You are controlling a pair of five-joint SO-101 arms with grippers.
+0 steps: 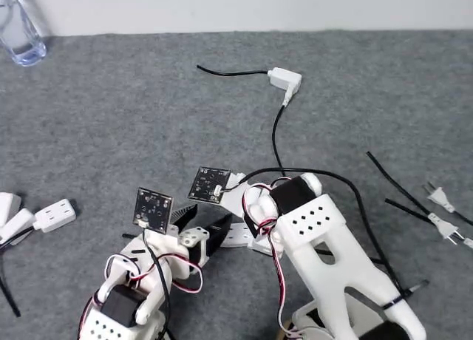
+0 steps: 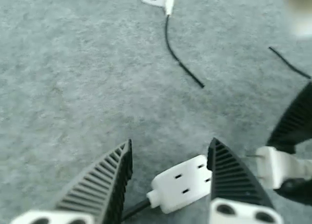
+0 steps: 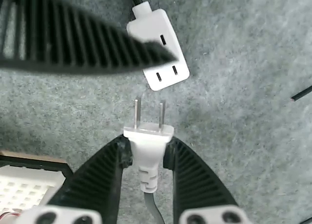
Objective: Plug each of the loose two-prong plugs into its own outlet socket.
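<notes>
A white two-slot outlet socket [image 2: 180, 185] lies on the grey carpet between the fingers of my open left gripper [image 2: 170, 145]. It is not gripped. My right gripper [image 3: 147, 143] is shut on a white two-prong plug [image 3: 148, 151]. The plug's prongs point at the socket [image 3: 163, 75], a short gap away. One black finger [image 3: 73, 44] of the left gripper crosses over part of that socket. From the left wrist, the held plug [image 2: 273, 165] shows just beside the socket. In the high view both grippers meet near the socket [image 1: 238, 236] at the front middle.
At the back a white socket with a plug in it [image 1: 284, 80] trails black cords. Another socket [image 1: 53, 214] lies at the left edge. Two loose plugs [image 1: 443, 199] [image 1: 447, 229] with black cords lie at the right. A clear container [image 1: 18, 29] stands back left.
</notes>
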